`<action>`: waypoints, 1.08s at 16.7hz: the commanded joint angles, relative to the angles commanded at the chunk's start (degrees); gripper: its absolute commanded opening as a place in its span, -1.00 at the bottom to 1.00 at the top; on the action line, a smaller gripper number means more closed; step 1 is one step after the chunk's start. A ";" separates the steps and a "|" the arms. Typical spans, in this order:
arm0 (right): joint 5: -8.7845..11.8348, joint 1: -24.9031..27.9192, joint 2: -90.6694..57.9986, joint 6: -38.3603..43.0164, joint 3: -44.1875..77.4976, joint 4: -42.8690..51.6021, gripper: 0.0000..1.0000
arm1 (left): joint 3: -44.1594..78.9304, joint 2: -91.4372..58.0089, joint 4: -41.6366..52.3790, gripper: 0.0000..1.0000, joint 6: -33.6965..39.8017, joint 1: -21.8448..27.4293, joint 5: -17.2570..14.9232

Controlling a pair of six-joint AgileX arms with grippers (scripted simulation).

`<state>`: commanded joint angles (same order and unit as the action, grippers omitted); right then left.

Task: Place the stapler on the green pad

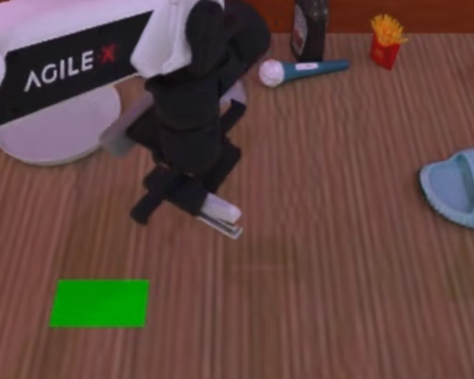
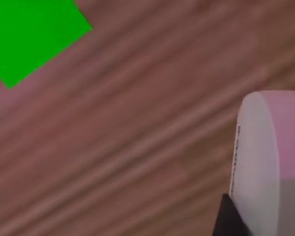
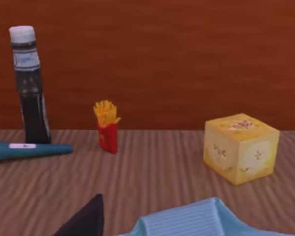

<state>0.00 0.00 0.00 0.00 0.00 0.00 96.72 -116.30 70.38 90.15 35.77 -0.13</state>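
The left gripper (image 1: 191, 201) hangs over the middle-left of the tabletop (image 1: 340, 276), its fingers apparently closed on the stapler (image 1: 221, 215), which juts out to the right, seemingly above the wood. The green pad (image 1: 99, 302) lies well apart, nearer the front left. The arm's black casing (image 1: 63, 59) reads "AGILE X". The right arm is out of the top view, and its fingers' state cannot be told.
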 joint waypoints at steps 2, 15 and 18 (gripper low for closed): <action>0.00 0.00 0.00 0.00 0.00 0.00 1.00 | -4.45 3.86 -0.68 -1.00 3.17 -2.94 -0.02; 0.00 0.00 0.00 0.00 0.00 0.00 1.00 | -28.77 23.84 -4.10 -1.00 18.47 -16.81 -0.16; 0.00 0.00 0.00 0.00 0.00 0.00 1.00 | -30.22 23.06 -6.30 -1.00 18.69 -16.90 -0.17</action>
<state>0.00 0.00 0.00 0.00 0.00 0.00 66.50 -93.24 64.08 108.84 18.87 -0.30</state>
